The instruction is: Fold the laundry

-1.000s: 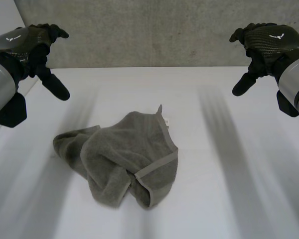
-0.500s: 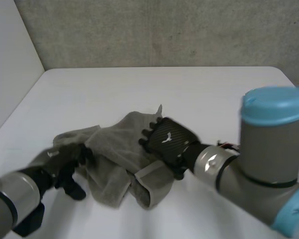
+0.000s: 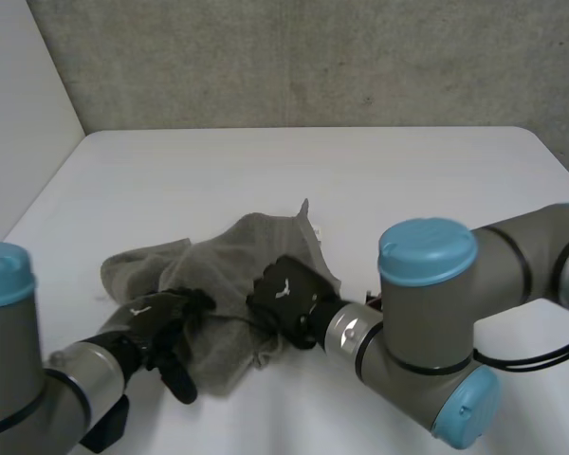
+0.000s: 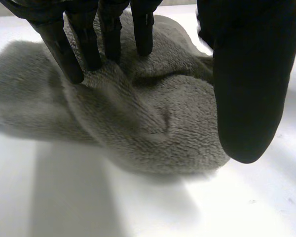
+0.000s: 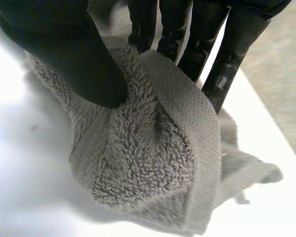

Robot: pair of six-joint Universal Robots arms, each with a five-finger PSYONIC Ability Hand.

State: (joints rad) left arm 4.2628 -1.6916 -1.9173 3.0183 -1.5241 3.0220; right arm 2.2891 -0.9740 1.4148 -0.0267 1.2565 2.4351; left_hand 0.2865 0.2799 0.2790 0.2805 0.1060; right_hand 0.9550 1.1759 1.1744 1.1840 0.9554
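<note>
Towel (image 3: pixel 239 254) crumpled on bench (image 3: pixel 408 180); wrist views: right hand (image 3: pixel 284 296) pinches hemmed fold, left hand's (image 3: pixel 156 320) fingers (image 4: pixel 111 34) press it, thumb apart.

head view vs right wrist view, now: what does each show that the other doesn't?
Head view, not right wrist: the left hand on the left part of the grey-green terry towel, the arms' light-blue caps, and the far edge of the white table. Right wrist view, not head: the right hand pinching a towel fold between thumb and fingers, beside the flat woven hem band. Both: right hand on the towel, towel crumpled on the table.
</note>
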